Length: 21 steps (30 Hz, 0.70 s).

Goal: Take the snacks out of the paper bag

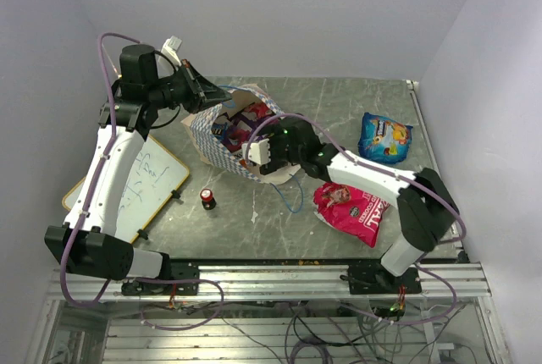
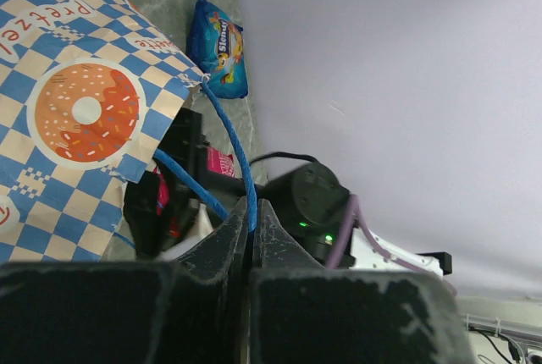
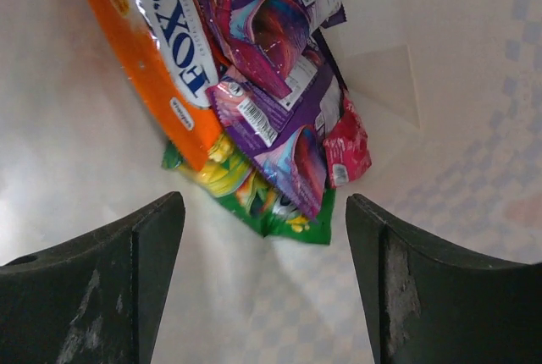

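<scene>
A wood-framed whiteboard (image 1: 159,176) lay at the left edge of the grey table (image 1: 339,97). A small red-capped bottle (image 1: 207,200) stood near it.

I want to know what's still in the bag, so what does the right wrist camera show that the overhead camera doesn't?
Right wrist only: the pile deep in the bag up close, an orange packet, purple packets, a green packet. Overhead only: a blue packet and pink packet out on the table, a bottle, a whiteboard, the left gripper gripping the bag. Both: the bag and the open right gripper at its mouth.
</scene>
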### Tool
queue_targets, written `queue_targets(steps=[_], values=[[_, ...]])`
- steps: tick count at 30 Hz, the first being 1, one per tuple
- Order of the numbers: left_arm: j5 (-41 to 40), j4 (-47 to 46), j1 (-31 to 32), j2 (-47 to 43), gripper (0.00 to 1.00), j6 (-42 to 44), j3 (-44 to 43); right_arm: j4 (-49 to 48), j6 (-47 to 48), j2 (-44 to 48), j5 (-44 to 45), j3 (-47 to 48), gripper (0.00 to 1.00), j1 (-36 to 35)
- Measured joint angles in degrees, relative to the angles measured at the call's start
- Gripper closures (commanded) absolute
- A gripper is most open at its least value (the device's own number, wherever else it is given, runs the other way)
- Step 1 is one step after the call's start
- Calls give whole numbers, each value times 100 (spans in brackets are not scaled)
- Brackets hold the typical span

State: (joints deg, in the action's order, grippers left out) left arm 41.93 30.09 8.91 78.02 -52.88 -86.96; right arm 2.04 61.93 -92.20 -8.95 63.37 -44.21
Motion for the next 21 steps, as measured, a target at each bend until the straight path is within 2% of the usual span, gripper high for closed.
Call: queue_targets(steps=[8,15,21], values=[[63,229,11,109,93,144,-170,-269,920,-1349,-63,741,24,254],[155,306,22,114,93,149,-170,-531,1255,-2028,55,1172,26,433],[192,457,22,181,93,216,-280,-813,1322,-2262,61,1305,28,422]])
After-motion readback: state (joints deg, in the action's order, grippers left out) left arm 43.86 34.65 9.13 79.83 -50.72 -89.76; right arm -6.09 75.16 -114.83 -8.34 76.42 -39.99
